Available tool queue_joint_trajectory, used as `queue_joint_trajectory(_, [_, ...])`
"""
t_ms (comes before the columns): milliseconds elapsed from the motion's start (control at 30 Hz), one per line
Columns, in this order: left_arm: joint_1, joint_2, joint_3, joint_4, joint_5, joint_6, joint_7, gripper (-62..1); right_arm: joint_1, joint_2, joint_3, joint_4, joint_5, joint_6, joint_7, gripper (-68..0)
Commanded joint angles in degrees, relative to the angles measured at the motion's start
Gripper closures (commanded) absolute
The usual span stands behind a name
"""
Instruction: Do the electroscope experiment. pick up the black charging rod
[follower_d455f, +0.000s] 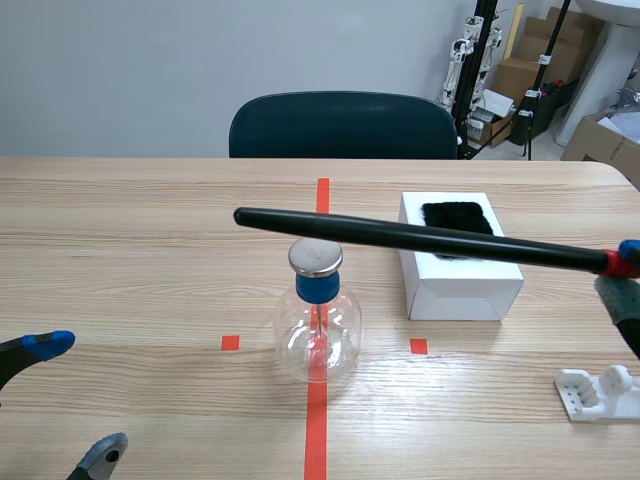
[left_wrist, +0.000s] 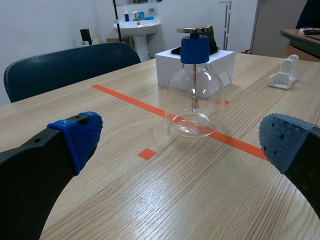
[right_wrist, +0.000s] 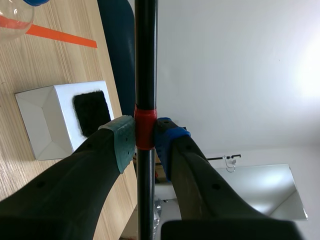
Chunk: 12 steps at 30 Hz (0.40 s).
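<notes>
Wooden table (follower_d455f: 120, 250) with a dark chair (follower_d455f: 340, 125) behind: above its right edge the right gripper (right_wrist: 145, 137) has both pads clamped on the red band (right_wrist: 144, 127) near one end of the black rod (follower_d455f: 400, 236). Held off the table, the rod runs out from the fingers over the white box (follower_d455f: 460, 285) and passes well clear of the metal cap (follower_d455f: 315, 258) of the glass flask (follower_d455f: 317, 335). Low at the near left, the left gripper (follower_d455f: 78, 397) has its fingers wide apart around nothing, with the flask ahead of it.
</notes>
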<state>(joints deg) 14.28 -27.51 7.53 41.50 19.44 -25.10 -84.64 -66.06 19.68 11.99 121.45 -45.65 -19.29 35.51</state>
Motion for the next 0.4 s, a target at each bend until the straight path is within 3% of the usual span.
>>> queue_joint_trajectory(0, [-0.02,-0.46,-0.48,0.81,-0.57,-0.02,-0.81,-62.3,0.35,0.48,0.44,0.94,0.66,-0.83,0.07,0.1])
queue_joint_trajectory(367, [-0.02,-0.46,-0.48,0.81,-0.57,-0.02,-0.81,-62.3,0.35,0.48,0.44,0.94,0.63,-0.83,1.09,0.0])
